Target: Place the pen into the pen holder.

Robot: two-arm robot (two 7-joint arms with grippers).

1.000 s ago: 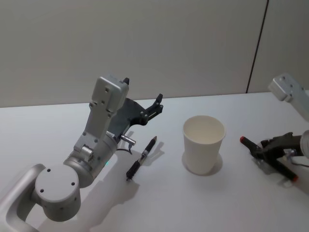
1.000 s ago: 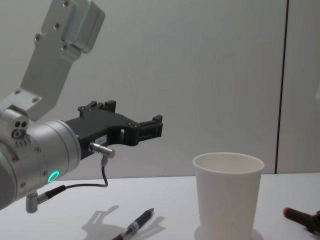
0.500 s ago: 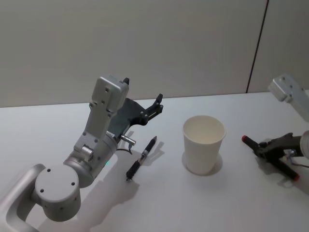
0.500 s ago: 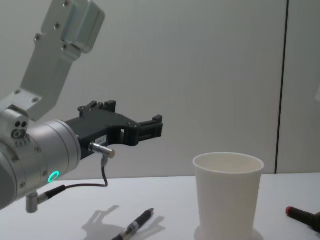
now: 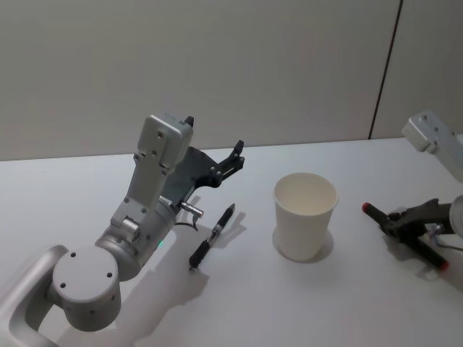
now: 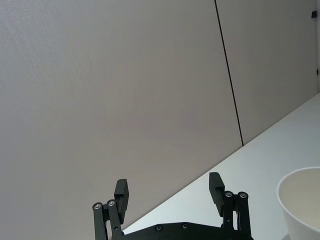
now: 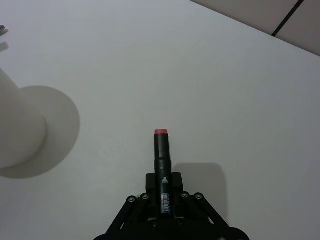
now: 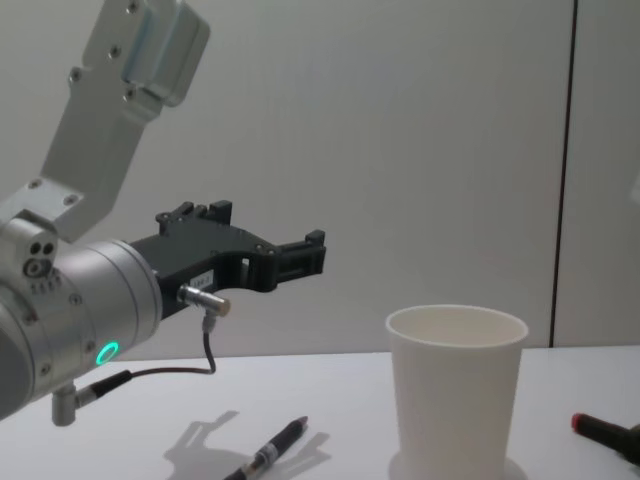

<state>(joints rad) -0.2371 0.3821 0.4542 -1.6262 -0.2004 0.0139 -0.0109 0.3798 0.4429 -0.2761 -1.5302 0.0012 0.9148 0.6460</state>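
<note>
Our right gripper (image 5: 405, 223) is clenched on a red-tipped pen (image 7: 162, 152). The barrel is pinched between the jaws and the red end sticks out past the fingertips. It sits low over the table (image 5: 325, 303), and we cannot tell whether the pen has left the surface. The white paper cup (image 5: 305, 215) stands upright, well apart from these jaws, out beyond the pen's red end and off to the side.

Our left gripper (image 6: 169, 184) hangs raised with its jaws spread and nothing between them. A second, black pen (image 5: 213, 237) lies flat on the table below and a little short of those jaws, and the cup sits beyond them toward the robot's right.

We judge the grasp to be made and the carry to be the step in hand. The next move calls for lifting the pen above the rolled rim, bringing the jaws over the cup's mouth, tilting the pen toward vertical and then letting go. A pen dropped at an angle could tip the light cup.
</note>
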